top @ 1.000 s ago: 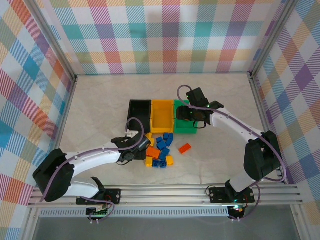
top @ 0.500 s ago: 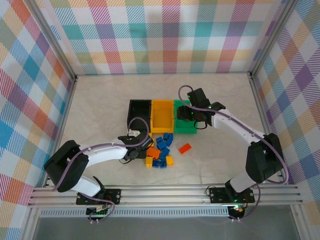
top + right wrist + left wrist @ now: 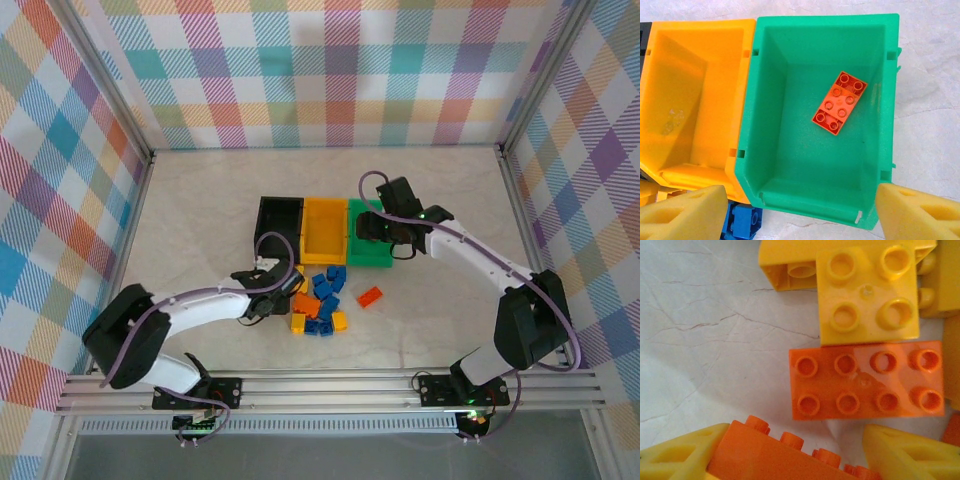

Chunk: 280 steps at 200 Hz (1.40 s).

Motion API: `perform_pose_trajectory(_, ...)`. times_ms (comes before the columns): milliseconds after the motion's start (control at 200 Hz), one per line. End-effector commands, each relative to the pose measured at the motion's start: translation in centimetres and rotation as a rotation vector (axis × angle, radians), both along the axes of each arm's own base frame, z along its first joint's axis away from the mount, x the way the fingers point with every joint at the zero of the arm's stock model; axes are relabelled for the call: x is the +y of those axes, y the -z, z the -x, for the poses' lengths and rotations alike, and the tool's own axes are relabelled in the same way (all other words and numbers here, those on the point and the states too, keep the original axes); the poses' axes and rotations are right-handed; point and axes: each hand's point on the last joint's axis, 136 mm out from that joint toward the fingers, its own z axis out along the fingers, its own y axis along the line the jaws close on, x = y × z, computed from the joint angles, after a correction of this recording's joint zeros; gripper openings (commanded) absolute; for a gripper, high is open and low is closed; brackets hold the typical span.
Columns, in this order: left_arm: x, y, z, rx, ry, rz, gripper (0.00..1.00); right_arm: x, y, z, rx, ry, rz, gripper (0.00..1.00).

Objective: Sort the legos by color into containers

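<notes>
Left claw (image 3: 796, 462) narrower across orange brick (image 3: 775, 452)

White-and-black arms (image 3: 205, 303) — purple cables (image 3: 370, 174)

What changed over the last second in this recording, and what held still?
The left gripper moved right into the brick pile, and its jaws narrowed onto an orange brick, apparently gripping it. The right gripper stayed hovering over the green bin with its jaws open. The black bin shifted slightly toward the back; the green bin and the lone orange brick on the table did not visibly move.
</notes>
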Motion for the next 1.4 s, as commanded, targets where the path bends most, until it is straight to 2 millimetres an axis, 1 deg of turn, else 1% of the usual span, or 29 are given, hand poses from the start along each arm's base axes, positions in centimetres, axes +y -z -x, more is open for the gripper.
perform_pose_trajectory(0,-0.3,-2.8,0.8,-0.022,0.016,0.037,0.63,-0.5,-0.6,0.4,-0.022,0.022,-0.006,0.78)
perform_pose_trajectory(75,-1.6,-4.9,0.4,-0.052,0.041,0.071,0.62,-1.1,-0.3,0.8,-0.02,0.04,0.002,0.78)
perform_pose_trajectory(135,-3.5,-6.5,-0.3,-0.075,0.07,0.106,0.61,-1.8,0.2,1.3,-0.017,0.062,0.013,0.78)
perform_pose_trajectory(245,-8.3,-8.4,-2.2,-0.097,0.132,0.18,0.61,-3.9,1.2,2.7,-0.007,0.118,0.031,0.78)
perform_pose_trajectory(370,-14.1,-9.5,-5.4,-0.108,0.185,0.264,0.59,-6.1,2.1,4.4,0.012,0.162,0.042,0.78)
perform_pose_trajectory(390,-14.9,-9.5,-5.8,-0.106,0.193,0.271,0.59,-6.4,2.2,4.7,0.014,0.166,0.044,0.78)
perform_pose_trajectory(400,-15.4,-10.0,-6.2,-0.116,0.199,0.283,0.59,-6.6,2.3,4.9,0.016,0.17,0.045,0.78)
perform_pose_trajectory(450,-17.5,-10.4,-7.5,-0.124,0.219,0.302,0.58,-7.1,2.5,5.5,0.019,0.177,0.047,0.79)
perform_pose_trajectory(475,-18.4,-10.5,-8.1,-0.127,0.227,0.302,0.58,-7.3,2.6,5.9,0.022,0.18,0.046,0.79)
perform_pose_trajectory(505,-19.5,-11.1,-9.0,-0.14,0.237,0.31,0.58,-7.6,2.7,6.2,0.023,0.183,0.047,0.79)
perform_pose_trajectory(560,-21.4,-11.0,-10.4,-0.136,0.256,0.309,0.58,-8.0,2.9,6.7,0.027,0.186,0.049,0.79)
perform_pose_trajectory(570,-21.7,-11.2,-10.6,-0.139,0.258,0.312,0.58,-8.0,2.9,6.8,0.028,0.186,0.049,0.79)
perform_pose_trajectory(605,-22.6,-10.8,-11.4,-0.133,0.263,0.303,0.58,-8.1,3.0,7.1,0.03,0.187,0.047,0.79)
perform_pose_trajectory(625,-23.2,-11.1,-11.9,-0.14,0.265,0.307,0.58,-8.1,3.1,7.2,0.034,0.185,0.044,0.79)
perform_pose_trajectory(660,-23.9,-10.9,-12.7,-0.136,0.266,0.304,0.58,-8.1,3.2,7.4,0.035,0.181,0.041,0.79)
perform_pose_trajectory(760,-24.9,-10.2,-14.9,-0.132,0.248,0.288,0.58,-8.1,3.3,7.8,0.038,0.173,0.028,0.79)
perform_pose_trajectory(890,-25.7,-9.1,-16.5,-0.117,0.23,0.287,0.61,-7.8,3.3,8.0,0.035,0.16,0.01,0.79)
perform_pose_trajectory(960,-26.3,-8.9,-17.1,-0.115,0.227,0.291,0.64,-7.6,3.3,8.1,0.034,0.149,0.002,0.8)
perform_pose_trajectory(1035,-26.8,-9.1,-17.6,-0.117,0.221,0.306,0.71,-7.3,3.3,8.1,0.032,0.139,-0.011,0.8)
perform_pose_trajectory(1115,-27.2,-9.9,-18.2,-0.131,0.215,0.326,0.77,-6.9,3.3,8.1,0.035,0.123,-0.026,0.81)
perform_pose_trajectory(1210,-27.5,-11.6,-18.7,-0.152,0.208,0.361,0.82,-6.7,3.4,8.3,0.042,0.111,-0.037,0.81)
perform_pose_trajectory(1315,-27.3,-14.1,-19.1,-0.186,0.203,0.403,0.86,-6.2,3.6,8.6,0.06,0.089,-0.054,0.81)
perform_pose_trajectory(1395,-26.9,-16.7,-18.6,-0.216,0.21,0.44,0.86,-5.1,3.7,8.9,0.072,0.035,-0.096,0.8)
